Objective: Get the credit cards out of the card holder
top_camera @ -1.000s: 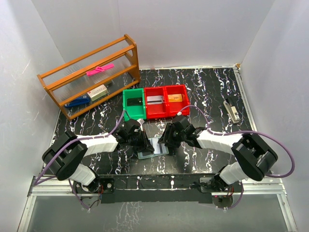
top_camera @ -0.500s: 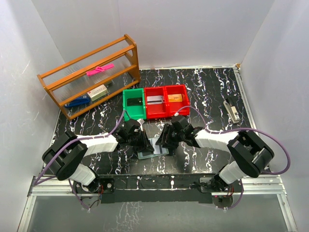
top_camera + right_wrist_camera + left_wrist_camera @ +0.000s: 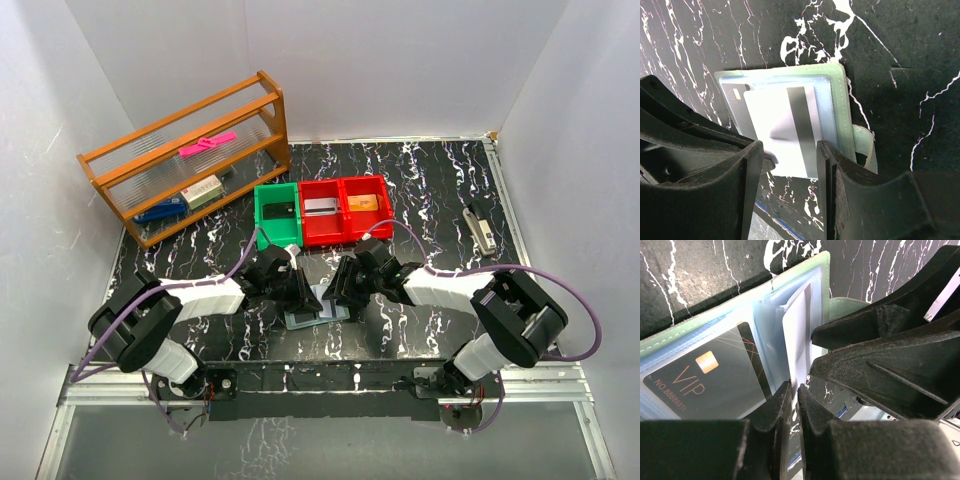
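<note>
Two grippers meet over the card holder, which lies open on the black marble table before the bins. Left gripper: nearly closed, a thin gap showing, grasp unclear. Right gripper: parted, straddling a white striped card. VIP card sleeved, partly hidden.

Even, bright light fills the overhead view, with soft shadows under the arms on the worktop. Both wrist views are dimmer. Their near fingers are blurred, and glare sits on the holder sleeves.
</note>
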`<state>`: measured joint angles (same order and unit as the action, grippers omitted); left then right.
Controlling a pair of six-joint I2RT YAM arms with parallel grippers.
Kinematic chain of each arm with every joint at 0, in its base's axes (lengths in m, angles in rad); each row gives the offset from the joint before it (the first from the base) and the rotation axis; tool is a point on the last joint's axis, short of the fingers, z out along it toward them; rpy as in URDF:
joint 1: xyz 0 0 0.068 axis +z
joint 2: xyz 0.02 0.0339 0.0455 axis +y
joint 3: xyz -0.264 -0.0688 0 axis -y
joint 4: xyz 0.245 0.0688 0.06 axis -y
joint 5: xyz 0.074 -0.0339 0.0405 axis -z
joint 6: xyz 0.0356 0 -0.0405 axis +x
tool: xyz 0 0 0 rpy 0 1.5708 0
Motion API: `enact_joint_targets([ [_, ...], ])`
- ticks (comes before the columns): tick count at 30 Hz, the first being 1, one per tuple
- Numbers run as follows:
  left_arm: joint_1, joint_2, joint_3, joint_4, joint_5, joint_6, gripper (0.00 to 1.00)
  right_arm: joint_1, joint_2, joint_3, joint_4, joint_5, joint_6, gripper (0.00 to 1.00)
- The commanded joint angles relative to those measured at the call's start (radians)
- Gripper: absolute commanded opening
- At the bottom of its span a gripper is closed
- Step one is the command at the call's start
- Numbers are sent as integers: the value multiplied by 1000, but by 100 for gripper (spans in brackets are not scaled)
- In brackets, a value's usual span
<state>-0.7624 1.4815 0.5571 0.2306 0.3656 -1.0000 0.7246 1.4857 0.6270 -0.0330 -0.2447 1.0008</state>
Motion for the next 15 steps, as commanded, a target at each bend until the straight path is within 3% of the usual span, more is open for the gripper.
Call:
enact_joint_targets([
  [1, -2, -51, 5, -12, -6, -16, 9, 2, 6, -7, -39, 69, -3, 46],
  [15, -2, -98, -8, -54, -25, -5, 6, 1, 10, -10, -39, 70, -1, 46],
])
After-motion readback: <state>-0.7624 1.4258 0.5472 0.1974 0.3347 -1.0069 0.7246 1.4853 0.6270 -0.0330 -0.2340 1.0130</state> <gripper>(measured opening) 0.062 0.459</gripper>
